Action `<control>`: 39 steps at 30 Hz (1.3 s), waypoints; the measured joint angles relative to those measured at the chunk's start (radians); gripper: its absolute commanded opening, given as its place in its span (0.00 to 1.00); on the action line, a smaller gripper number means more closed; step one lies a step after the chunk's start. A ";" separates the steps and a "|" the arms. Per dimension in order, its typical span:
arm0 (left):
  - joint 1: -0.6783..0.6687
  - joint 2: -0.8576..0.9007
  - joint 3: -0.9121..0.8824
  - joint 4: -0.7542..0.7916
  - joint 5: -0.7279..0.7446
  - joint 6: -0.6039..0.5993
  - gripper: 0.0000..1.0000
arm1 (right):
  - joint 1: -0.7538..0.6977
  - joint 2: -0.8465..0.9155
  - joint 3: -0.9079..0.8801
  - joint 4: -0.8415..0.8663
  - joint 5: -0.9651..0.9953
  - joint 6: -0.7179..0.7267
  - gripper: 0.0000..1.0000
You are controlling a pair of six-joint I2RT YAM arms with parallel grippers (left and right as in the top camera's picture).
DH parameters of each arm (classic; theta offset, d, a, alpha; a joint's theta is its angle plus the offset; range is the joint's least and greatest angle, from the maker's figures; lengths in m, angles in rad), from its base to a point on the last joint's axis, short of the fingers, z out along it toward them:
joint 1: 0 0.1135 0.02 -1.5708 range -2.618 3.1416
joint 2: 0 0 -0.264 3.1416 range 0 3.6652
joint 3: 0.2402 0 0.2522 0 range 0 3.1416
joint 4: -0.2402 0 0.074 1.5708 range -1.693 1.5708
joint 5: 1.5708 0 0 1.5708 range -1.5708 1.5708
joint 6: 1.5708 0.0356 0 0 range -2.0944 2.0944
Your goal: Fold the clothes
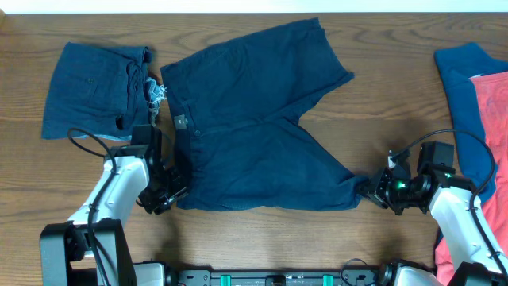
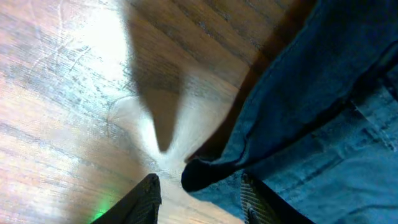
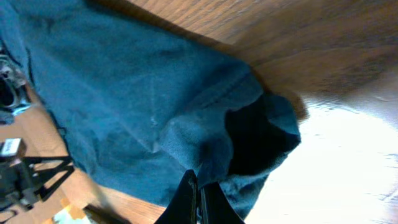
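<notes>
The wide navy shorts (image 1: 254,119) lie spread flat on the wooden table, waistband to the left with a small grey label (image 1: 181,121). My left gripper (image 1: 164,197) is at the waistband's near corner. In the left wrist view its fingers (image 2: 199,200) are open, and the rolled navy corner (image 2: 205,174) lies between them, ungripped. My right gripper (image 1: 373,189) is at the near leg's hem. In the right wrist view its fingers (image 3: 199,190) are shut on a pinch of the navy hem (image 3: 249,137), which bunches up there.
Folded frayed-hem denim shorts (image 1: 95,87) lie at the back left. A blue garment (image 1: 460,75) and a coral-red one (image 1: 494,119) lie at the right edge, beside my right arm. Bare wood (image 1: 381,103) shows between the shorts and those garments.
</notes>
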 measured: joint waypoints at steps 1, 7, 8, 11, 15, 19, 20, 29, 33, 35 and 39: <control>0.000 0.000 -0.010 0.013 0.000 -0.006 0.48 | 0.000 0.000 0.000 0.000 -0.003 0.000 0.01; 0.000 -0.031 -0.086 0.109 0.016 -0.060 0.47 | 0.000 0.000 0.000 0.000 -0.016 0.000 0.01; 0.000 -0.039 -0.094 0.118 0.018 -0.068 0.43 | 0.000 0.000 0.000 0.000 -0.017 0.000 0.01; 0.001 -0.057 -0.111 0.153 0.029 -0.095 0.12 | 0.000 0.000 0.002 0.000 -0.018 0.000 0.01; 0.002 -0.051 -0.111 0.142 0.058 -0.097 0.06 | 0.000 -0.001 0.030 -0.018 -0.018 -0.001 0.01; -0.001 -0.039 -0.107 -0.015 0.080 -0.082 0.06 | 0.000 -0.026 0.134 -0.138 0.008 -0.005 0.01; -0.001 -0.042 -0.105 -0.062 0.079 -0.072 0.06 | 0.000 -0.034 0.173 -0.180 0.022 -0.003 0.01; -0.002 -0.336 0.146 -0.385 0.054 -0.027 0.06 | 0.003 -0.091 0.597 -0.465 0.158 -0.015 0.01; -0.005 -0.452 0.271 -0.491 0.042 -0.018 0.06 | 0.011 -0.093 0.732 -0.506 0.184 -0.016 0.01; -0.006 -0.488 0.311 -0.520 0.042 -0.018 0.06 | 0.012 -0.093 0.785 -0.508 0.189 -0.016 0.01; -0.008 -0.536 0.361 -0.565 0.043 -0.018 0.06 | 0.012 -0.094 0.859 -0.494 0.187 -0.016 0.01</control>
